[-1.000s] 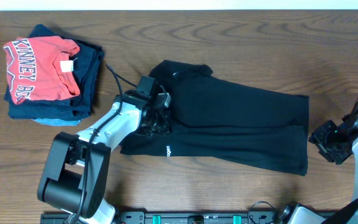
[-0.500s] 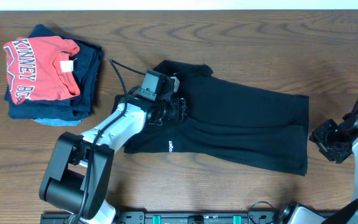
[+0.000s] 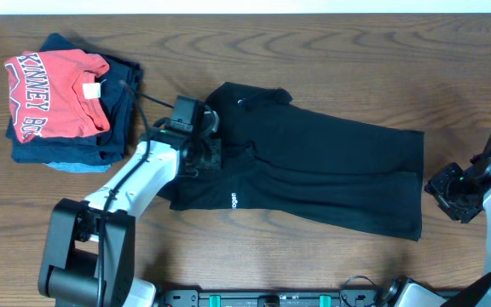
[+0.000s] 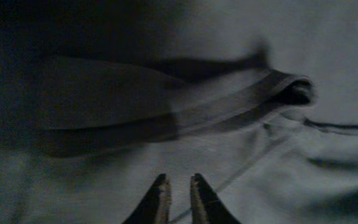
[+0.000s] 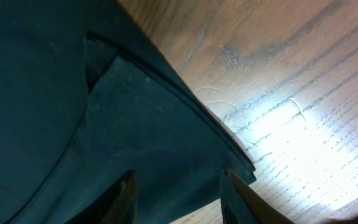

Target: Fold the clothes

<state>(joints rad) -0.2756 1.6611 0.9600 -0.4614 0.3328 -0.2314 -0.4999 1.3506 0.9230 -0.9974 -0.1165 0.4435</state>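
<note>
The black trouser-like garment (image 3: 331, 170) lies spread flat across the middle of the table, with its tiny white logo (image 3: 233, 202) near the front left edge. My left gripper (image 3: 205, 156) is over the garment's left end. In the left wrist view its fingers (image 4: 179, 182) are nearly together with nothing between them, just above the fabric (image 4: 229, 74) and short of a raised fold. My right gripper (image 3: 446, 192) is open beside the garment's right end. In the right wrist view its fingers (image 5: 178, 177) are just left of the garment's corner (image 5: 73, 112) without touching it.
A folded stack with a red lettered T-shirt (image 3: 54, 89) on top of navy and light blue garments (image 3: 122, 111) sits at the back left. Bare wooden table (image 3: 450, 77) surrounds the garment. The table's front edge runs just below the arm bases.
My left gripper moved right over the garment, then back left toward its left end. The fabric near it shifted slightly. The right arm has not moved.
</note>
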